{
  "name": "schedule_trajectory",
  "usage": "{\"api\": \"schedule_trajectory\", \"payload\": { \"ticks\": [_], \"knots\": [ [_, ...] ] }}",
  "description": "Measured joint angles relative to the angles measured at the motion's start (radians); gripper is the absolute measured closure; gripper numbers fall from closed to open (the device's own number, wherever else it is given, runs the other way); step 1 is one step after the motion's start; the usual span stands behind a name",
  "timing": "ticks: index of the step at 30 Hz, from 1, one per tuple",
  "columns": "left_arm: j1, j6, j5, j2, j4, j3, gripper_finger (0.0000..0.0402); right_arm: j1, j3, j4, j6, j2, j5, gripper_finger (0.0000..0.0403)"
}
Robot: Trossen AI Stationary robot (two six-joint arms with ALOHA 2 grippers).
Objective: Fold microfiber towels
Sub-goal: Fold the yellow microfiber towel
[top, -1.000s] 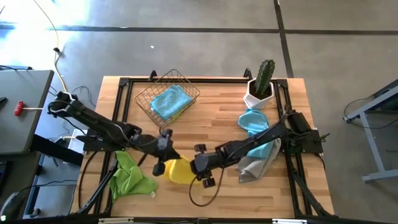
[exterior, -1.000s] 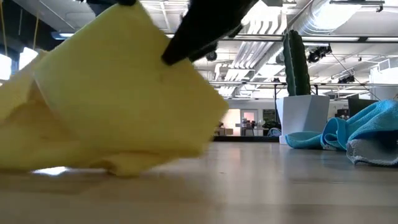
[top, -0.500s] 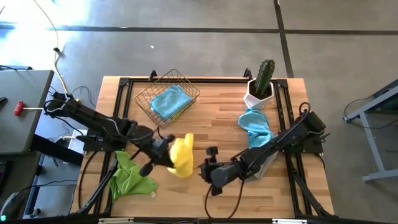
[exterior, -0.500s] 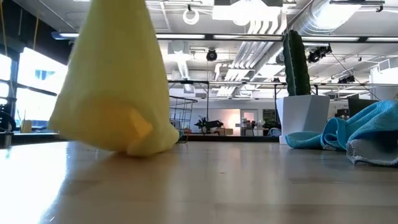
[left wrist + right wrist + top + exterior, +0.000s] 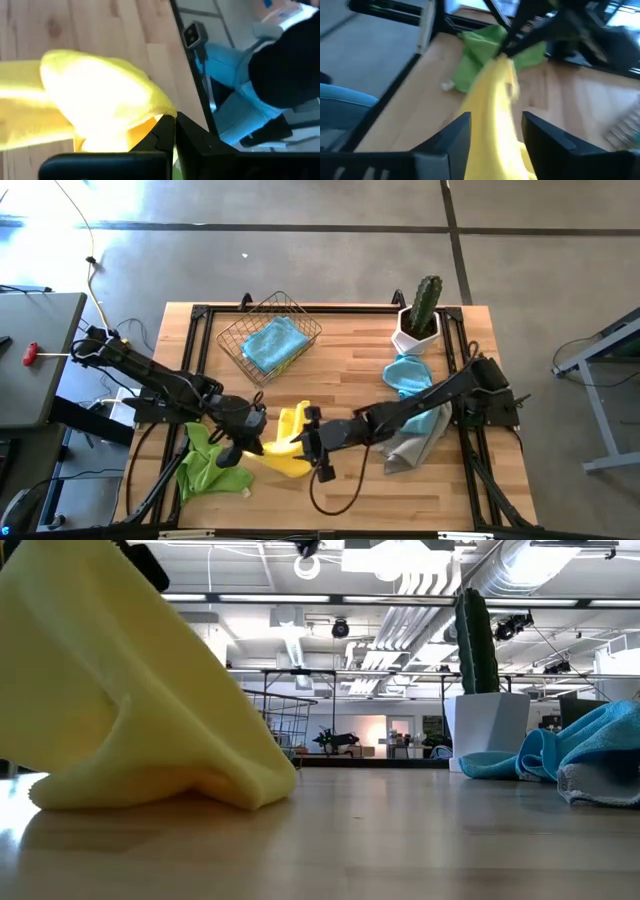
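A: How far along is the folding?

B: Early, by the look of it. The yellow towel [image 5: 283, 446] is the one in hand, near the front edge of the table [image 5: 350, 370], partly raised and still rumpled rather than folded flat.

A: Who has it?

B: The left gripper [image 5: 252, 432] is clamped shut on one end of it. The right gripper [image 5: 308, 442] sits at the other end, its fingers spread with the yellow cloth running between them; whether they actually pinch it cannot be told.

A: And the rest?

B: A lime green towel [image 5: 207, 464] lies crumpled at the front left corner. A light blue towel [image 5: 408, 377] and a grey towel [image 5: 412, 443] lie heaped along the right edge, near the potted cactus [image 5: 421, 313]. Another light blue towel [image 5: 273, 343] sits in the wire basket [image 5: 303, 326] toward the back edge; it looks flat, possibly finished.

A: So most remains?

B: At least four cloths still need folding.
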Motion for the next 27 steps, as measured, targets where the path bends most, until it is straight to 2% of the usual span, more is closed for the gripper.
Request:
{"api": "schedule_trajectory", "payload": {
  "ticks": [4,8,14,18,24,27],
  "knots": [
    [0.000,0.013,-0.019,0.000,0.044,0.000,0.0401,-0.026,0.000,0.071,-0.062,0.030,-0.043,0.0215],
    [0.000,0.135,0.074,0.000,0.101,0.000,0.0401,-0.052,-0.001,0.118,-0.116,0.039,-0.062,0.0214],
    [0.002,0.317,0.191,0.000,0.140,0.000,0.0401,-0.094,-0.001,0.266,-0.183,0.064,-0.314,0.0215],
    [0.001,0.416,0.242,0.000,0.170,0.000,0.0401,-0.119,-0.001,0.358,-0.198,0.099,-0.396,0.0215],
    [0.012,0.423,0.235,0.000,0.148,0.003,0.0401,-0.133,-0.002,0.358,-0.219,0.106,-0.402,0.0215],
    [0.011,0.423,0.254,0.000,0.060,0.050,0.0401,-0.132,-0.002,0.277,-0.191,0.097,-0.403,0.0215]
  ]
}}
